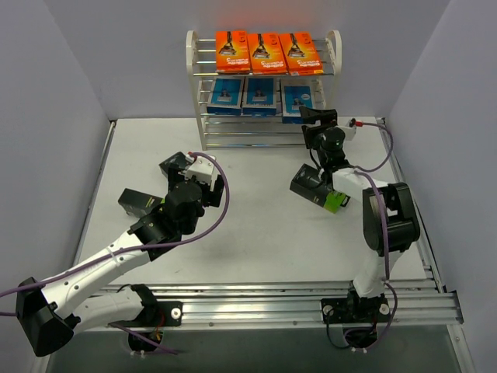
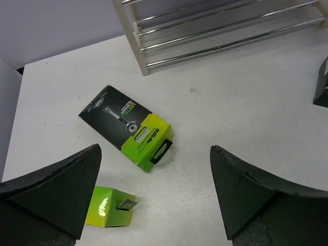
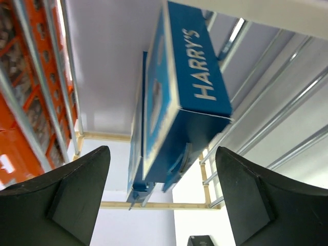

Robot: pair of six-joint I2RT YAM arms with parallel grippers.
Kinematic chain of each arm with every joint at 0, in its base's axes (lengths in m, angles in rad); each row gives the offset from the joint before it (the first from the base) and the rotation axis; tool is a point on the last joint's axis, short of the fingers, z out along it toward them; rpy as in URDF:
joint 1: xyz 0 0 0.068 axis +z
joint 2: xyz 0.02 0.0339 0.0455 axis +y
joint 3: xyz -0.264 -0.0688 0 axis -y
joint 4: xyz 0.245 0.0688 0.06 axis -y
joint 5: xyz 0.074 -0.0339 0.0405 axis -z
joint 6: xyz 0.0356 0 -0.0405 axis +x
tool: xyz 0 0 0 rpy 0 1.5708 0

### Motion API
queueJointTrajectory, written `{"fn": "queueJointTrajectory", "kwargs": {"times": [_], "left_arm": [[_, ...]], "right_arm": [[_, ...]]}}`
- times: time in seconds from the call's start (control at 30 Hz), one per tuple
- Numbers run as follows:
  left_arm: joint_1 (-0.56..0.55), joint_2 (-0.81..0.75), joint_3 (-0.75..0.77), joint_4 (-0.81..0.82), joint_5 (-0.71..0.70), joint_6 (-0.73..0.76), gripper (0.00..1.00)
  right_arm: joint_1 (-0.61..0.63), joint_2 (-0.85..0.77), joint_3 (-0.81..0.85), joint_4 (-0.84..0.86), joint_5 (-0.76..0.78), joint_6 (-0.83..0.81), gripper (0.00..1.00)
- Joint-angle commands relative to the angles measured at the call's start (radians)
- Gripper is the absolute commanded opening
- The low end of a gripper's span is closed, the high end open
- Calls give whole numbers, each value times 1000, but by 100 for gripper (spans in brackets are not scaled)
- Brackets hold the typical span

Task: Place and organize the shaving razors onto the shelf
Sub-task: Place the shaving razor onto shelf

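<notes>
Near left: the left gripper point(image 2: 154, 149) is seen spread wide with nothing held. It hangs over a black box point(image 2: 126, 126) that lies flat on the table point(image 2: 246, 118), with its lime end toward the arm. A second black box point(image 2: 110, 206) lies nearer and to the left, and only its lime end is caught by the wrist view. A third black box point(image 1: 317, 189) lies out at the right.

Far: the shelf point(image 1: 334, 54) is stood against the far wall. Three orange cards point(image 1: 266, 51) are ranged on the top tier and three blue packs point(image 1: 260, 95) on the tier below.

The right gripper point(image 3: 161, 149) is held at the rightmost blue pack point(image 3: 200, 66). A gap shows on either side of the pack, so it is judged released and borne by the rods point(image 3: 266, 128). Its underside is hidden, so contact there cannot be ruled out.

Step in hand, as judged: the right arm is to be cleared from the shelf. It is best drawn straight back toward the near side with the jaws kept wide. No sideways drift should be allowed, so that the pack is neither dragged off the rods nor turned out of line with its neighbours. A lower tier is presumed for the black boxes.

Pack noted: a flat blue carton, with HARRY'S in white along the narrow side.
</notes>
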Motion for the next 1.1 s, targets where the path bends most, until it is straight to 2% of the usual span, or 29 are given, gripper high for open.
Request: {"fn": "queueJointTrajectory", "kwargs": {"times": [0.0, 0.4, 1.07], "left_arm": [[-4, -20, 13, 37, 20, 9, 96], [-4, -16, 10, 34, 18, 7, 96], [-2, -2, 6, 40, 8, 7, 96]], "right_arm": [[-12, -86, 6, 3, -29, -35, 80], [-21, -96, -9, -4, -72, -26, 80], [-33, 23, 147, -6, -102, -50, 79]]}}
